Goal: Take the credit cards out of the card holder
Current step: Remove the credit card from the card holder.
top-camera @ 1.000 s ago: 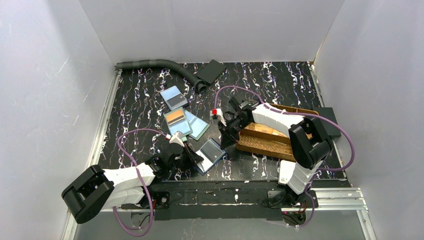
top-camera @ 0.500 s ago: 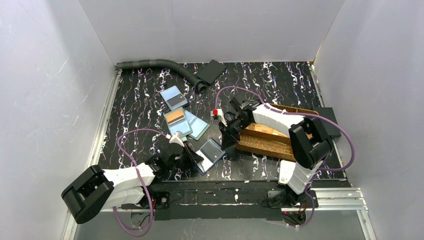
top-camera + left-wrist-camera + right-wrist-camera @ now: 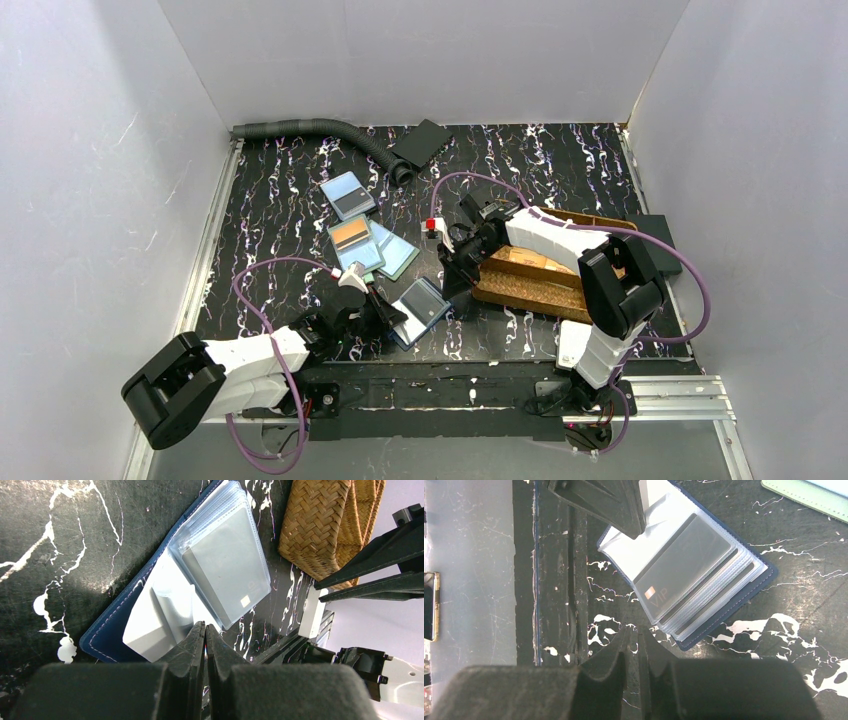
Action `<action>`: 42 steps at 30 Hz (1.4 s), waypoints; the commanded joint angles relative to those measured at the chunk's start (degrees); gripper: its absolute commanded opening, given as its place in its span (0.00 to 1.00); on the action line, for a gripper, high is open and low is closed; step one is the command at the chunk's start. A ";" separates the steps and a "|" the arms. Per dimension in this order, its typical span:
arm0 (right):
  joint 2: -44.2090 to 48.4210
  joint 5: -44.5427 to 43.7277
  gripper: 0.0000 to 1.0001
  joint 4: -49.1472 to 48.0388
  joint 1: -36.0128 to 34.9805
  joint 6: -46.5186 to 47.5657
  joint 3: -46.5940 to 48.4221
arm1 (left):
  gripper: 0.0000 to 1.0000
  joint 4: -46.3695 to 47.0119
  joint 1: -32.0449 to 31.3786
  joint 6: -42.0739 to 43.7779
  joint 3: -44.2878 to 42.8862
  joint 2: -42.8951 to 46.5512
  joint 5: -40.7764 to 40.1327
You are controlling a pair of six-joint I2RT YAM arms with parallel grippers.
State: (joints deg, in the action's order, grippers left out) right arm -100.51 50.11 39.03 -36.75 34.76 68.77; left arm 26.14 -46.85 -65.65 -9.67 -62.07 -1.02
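Observation:
The navy card holder (image 3: pixel 424 305) lies open near the table's front, its clear sleeves fanned out (image 3: pixel 220 555). A grey card (image 3: pixel 686 567) marked VIP sits in the top sleeve. My left gripper (image 3: pixel 205 626) is shut, its tips resting on the holder's pale left inner page. My right gripper (image 3: pixel 634 630) hovers just off the holder's right edge, with a narrow gap between its fingers and nothing in it. Three other card holders lie behind the holder: a light blue one (image 3: pixel 347 195), one with an orange card in it and a teal one (image 3: pixel 397 256).
A brown woven tray (image 3: pixel 530 288) stands right of the holder, under the right arm. A grey corrugated hose (image 3: pixel 310 128) and a flat black rectangle (image 3: pixel 420 143) lie at the back. White walls close in the sides and back of the table.

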 commanded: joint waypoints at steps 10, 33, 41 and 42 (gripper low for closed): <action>2.94 1.53 0.20 0.44 0.45 1.08 -0.06 | 0.03 -0.56 -0.19 0.25 0.18 1.38 -0.76; 6.46 -3.61 0.22 -5.48 0.53 -3.44 -2.33 | 0.03 -0.56 -0.15 0.32 -0.31 3.44 -0.55; 7.03 -4.34 0.23 -6.03 0.55 -3.61 -2.64 | 0.03 -0.50 -0.09 0.23 -0.52 4.36 -0.39; 7.12 -4.49 0.23 -6.20 0.62 -3.65 -2.68 | 0.03 -0.56 -0.14 0.21 -0.53 4.49 -0.39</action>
State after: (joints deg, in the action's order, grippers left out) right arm -96.22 45.81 34.32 -36.38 31.53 66.63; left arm 26.13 -46.85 -65.65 -9.67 -59.21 -0.99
